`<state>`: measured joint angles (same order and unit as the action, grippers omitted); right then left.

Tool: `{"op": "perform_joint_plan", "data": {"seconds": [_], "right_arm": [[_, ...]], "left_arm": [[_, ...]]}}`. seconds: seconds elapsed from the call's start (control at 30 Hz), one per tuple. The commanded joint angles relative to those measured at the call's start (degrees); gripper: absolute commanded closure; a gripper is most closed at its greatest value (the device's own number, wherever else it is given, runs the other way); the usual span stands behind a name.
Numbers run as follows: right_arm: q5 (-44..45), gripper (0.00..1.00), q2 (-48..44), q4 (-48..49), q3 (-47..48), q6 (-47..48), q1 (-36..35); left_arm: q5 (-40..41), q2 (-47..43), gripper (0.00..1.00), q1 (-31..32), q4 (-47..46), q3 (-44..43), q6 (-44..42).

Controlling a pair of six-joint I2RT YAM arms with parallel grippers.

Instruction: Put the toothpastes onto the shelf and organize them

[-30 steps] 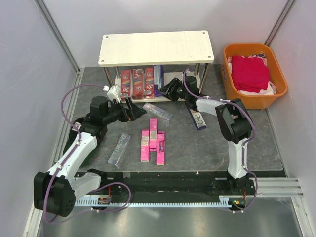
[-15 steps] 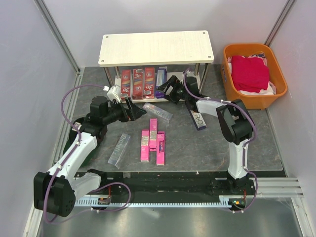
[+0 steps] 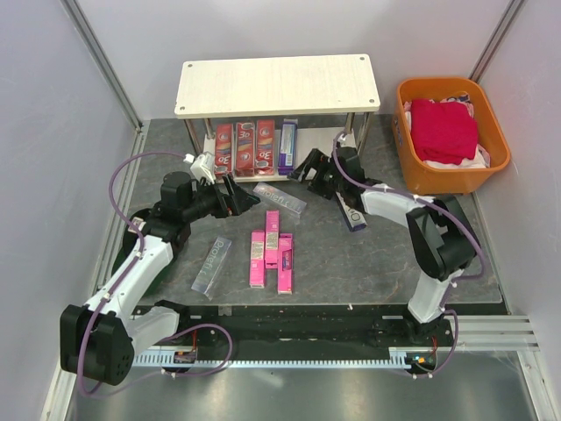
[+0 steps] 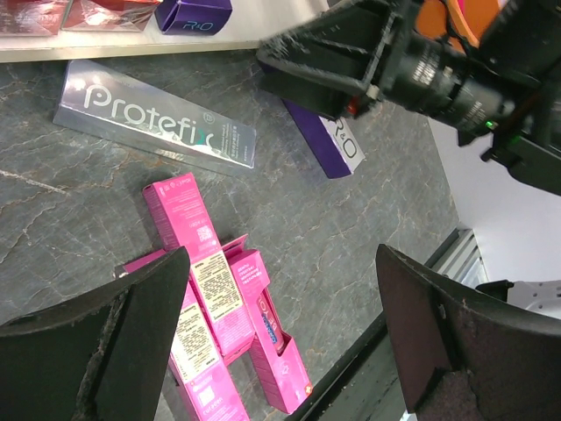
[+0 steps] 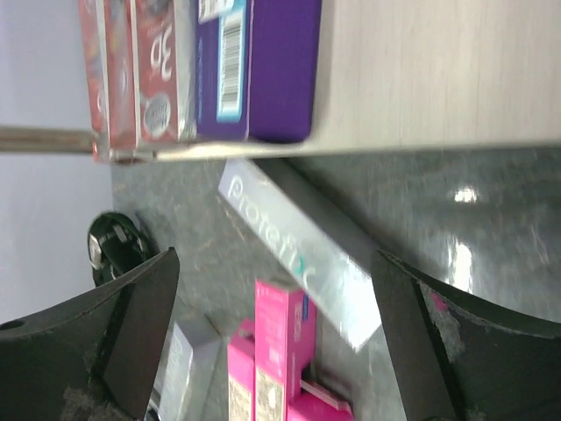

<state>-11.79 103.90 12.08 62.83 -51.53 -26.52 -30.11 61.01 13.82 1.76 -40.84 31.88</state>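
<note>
Top external: purple carton (image 3: 287, 146) sits flush beside three red cartons (image 3: 244, 146) on shelf (image 3: 279, 83) lower board, keeping one tidy row. Empty right jaws gape just near it; left jaws open, empty, facing silver carton (image 3: 280, 198) on surface (image 3: 377, 254).

The shelf (image 3: 277, 83) was pale wood on shiny metal legs (image 3: 191, 133), the table (image 3: 351, 254) looked like dark smooth stone, the silver box (image 4: 153, 114) shone, and the plastic basket (image 3: 447, 181) held soft cloth (image 3: 443, 129).
</note>
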Motion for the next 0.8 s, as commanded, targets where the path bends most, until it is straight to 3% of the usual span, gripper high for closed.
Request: {"op": "perform_joint_plan", "data": {"seconds": [0.0, 0.23, 0.37, 0.5, 0.77], "right_arm": [[3.3, 0.02, -8.2, -7.0, -1.5, 6.8, -0.9], [11.8, 0.02, -20.8, -18.3, -5.3, 15.3, -1.2], [21.5, 0.02, -25.2, -24.1, -8.3, 19.6, -1.1], [27.3, 0.02, -27.5, -26.5, -11.7, 22.2, -1.1], [30.2, 0.02, -26.1, -24.1, -15.9, 23.5, -1.1]], "left_arm": [[-0.9, 0.2, 0.06, -0.3, -1.6, 0.6, -1.3], [-1.5, 1.9, 0.06, -0.3, -3.6, 0.8, -1.3], [-1.9, 3.1, 0.06, -0.2, -4.5, 0.6, -1.2], [-2.7, 4.4, 0.06, -0.2, -5.5, 0.5, -0.9], [-3.2, 6.1, 0.06, -0.2, -6.9, 0.8, -0.4]]}}
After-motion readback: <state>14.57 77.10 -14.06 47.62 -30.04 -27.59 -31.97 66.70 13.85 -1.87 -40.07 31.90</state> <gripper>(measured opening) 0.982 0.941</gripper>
